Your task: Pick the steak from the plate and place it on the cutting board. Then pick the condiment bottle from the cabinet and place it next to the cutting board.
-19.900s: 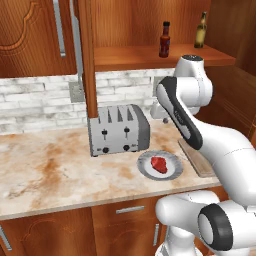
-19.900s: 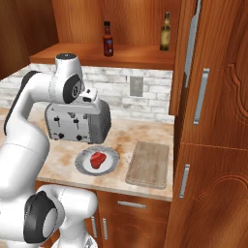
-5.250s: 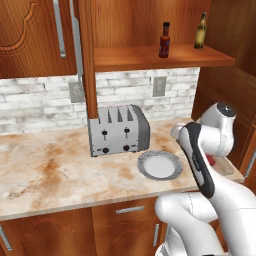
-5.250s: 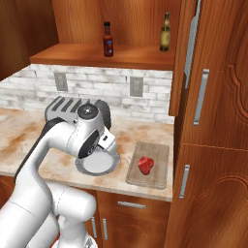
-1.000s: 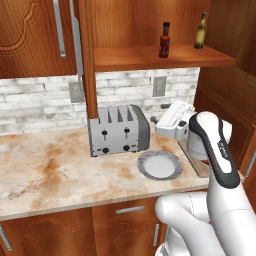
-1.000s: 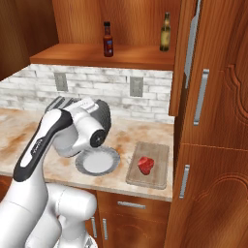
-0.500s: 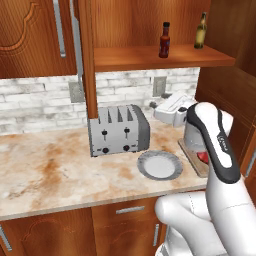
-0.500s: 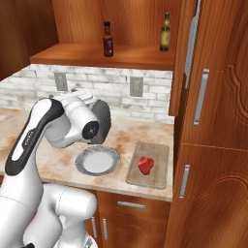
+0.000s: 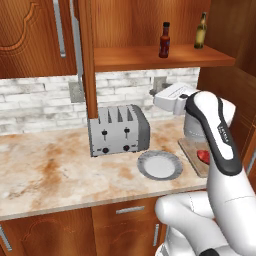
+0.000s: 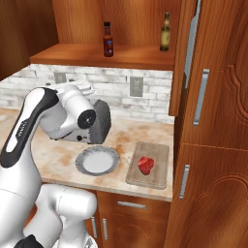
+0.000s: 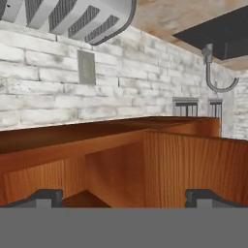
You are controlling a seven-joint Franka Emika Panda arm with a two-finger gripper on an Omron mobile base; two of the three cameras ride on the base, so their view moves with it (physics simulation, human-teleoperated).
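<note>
The red steak (image 10: 145,164) (image 9: 203,156) lies on the light wooden cutting board (image 10: 157,178) (image 9: 190,148), right of the grey-rimmed plate (image 10: 83,161) (image 9: 143,163), which holds nothing. The dark condiment bottle (image 9: 164,40) (image 10: 108,39) with a red cap stands on the open shelf of the cabinet (image 9: 130,54) (image 10: 72,54). My gripper (image 9: 161,96) (image 10: 72,87) (image 11: 125,196) hangs open and holds nothing. It is above the counter between the toaster and the board, well below the shelf. In the hand view, which is rolled upside down, it faces the brick wall and the cabinet wood (image 11: 145,160).
A silver toaster (image 9: 119,131) (image 11: 72,17) stands against the brick wall, left of the plate. A taller olive-green bottle (image 9: 201,31) (image 10: 166,32) stands on the shelf to the right of the condiment bottle. A tall wooden cabinet side (image 10: 213,121) bounds the counter on the right.
The hand has risen from just above the board and swung left toward the wall, still open. The steak stays on the board.
</note>
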